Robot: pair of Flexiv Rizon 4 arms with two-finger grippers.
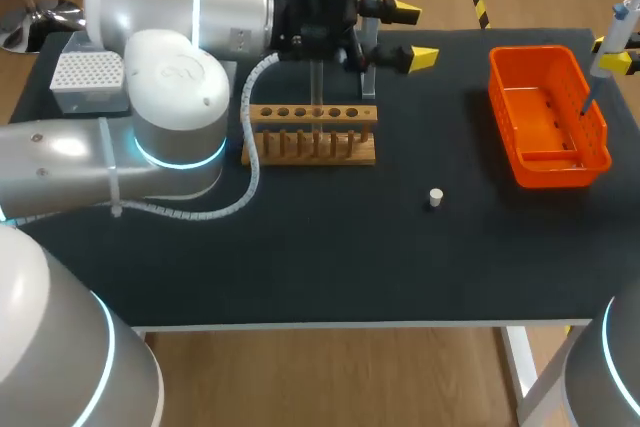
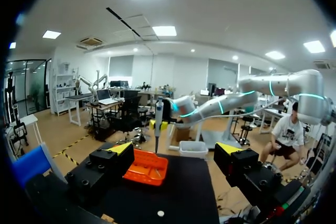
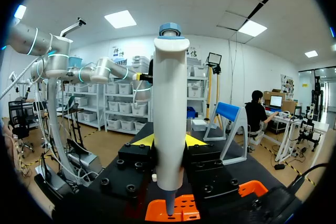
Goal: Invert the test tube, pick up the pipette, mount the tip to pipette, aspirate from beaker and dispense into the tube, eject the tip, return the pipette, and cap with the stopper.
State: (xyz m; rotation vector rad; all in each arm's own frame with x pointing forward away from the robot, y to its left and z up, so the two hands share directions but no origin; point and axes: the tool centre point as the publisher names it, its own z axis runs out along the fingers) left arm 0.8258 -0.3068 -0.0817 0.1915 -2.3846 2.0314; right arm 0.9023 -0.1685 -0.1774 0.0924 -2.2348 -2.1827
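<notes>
The black counter (image 1: pixel 330 257) fills the head view, its near-left corner hidden behind the bulky left arm (image 1: pixel 150 117). That arm also covers part of the white tip box (image 1: pixel 82 77) at the far left. At the right side sits an orange basket (image 1: pixel 548 117) with slotted walls.

Near the middle stands a wooden rack (image 1: pixel 310 134) with a row of holes and pegs. A thin clear test tube (image 1: pixel 317 97) seems to rise from it under the left wrist, but it is faint and hard to make out.

The left end effector (image 1: pixel 415 35) hangs beyond the rack with its fingers spread wide and nothing between them, as its own wrist view confirms.

The right end effector (image 3: pixel 169 141) is mostly cut off at the head view's right edge. Its wrist view shows it clenched on the white pipette (image 3: pixel 169 119), upright between the yellow tips. The pipette's narrow lower end points down over the basket. I cannot tell whether a tip is mounted.

A small white stopper (image 1: pixel 434 197) lies on the counter between rack and basket, apart from both.
</notes>
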